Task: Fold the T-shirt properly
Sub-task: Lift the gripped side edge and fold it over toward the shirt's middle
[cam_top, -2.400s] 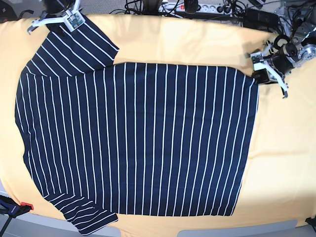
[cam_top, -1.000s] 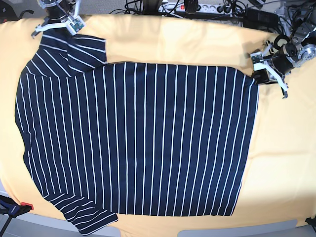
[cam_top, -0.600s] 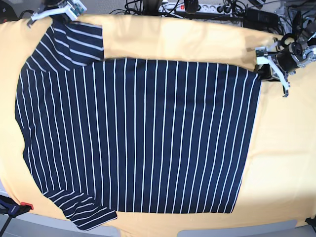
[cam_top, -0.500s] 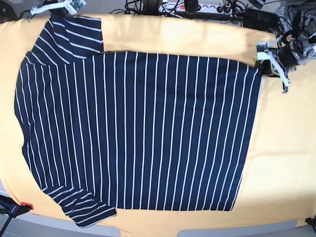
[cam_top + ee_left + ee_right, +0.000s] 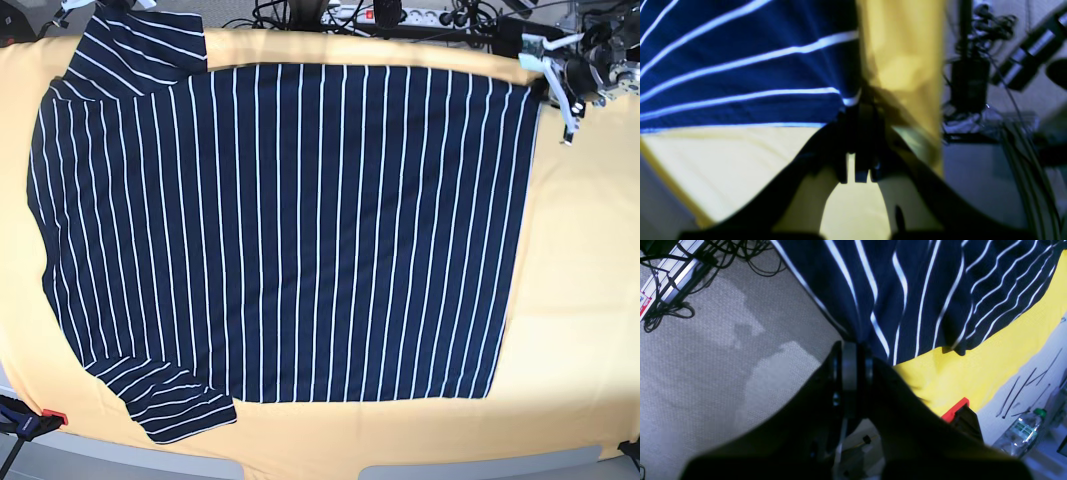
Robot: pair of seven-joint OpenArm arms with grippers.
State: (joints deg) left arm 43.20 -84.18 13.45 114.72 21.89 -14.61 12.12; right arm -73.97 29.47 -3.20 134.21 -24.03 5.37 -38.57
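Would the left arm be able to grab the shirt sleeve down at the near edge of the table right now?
Probably not yet: the left gripper is shut on the far hem corner of the T-shirt, and the near sleeve lies diagonally across the yellow table.

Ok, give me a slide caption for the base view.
Both grippers pinch the far edge of the striped T-shirt, spread on the yellow cloth.

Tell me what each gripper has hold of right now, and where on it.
Both hold the T-shirt. The left gripper pinches its hem corner at the far edge; the right gripper pinches the edge of the far sleeve.
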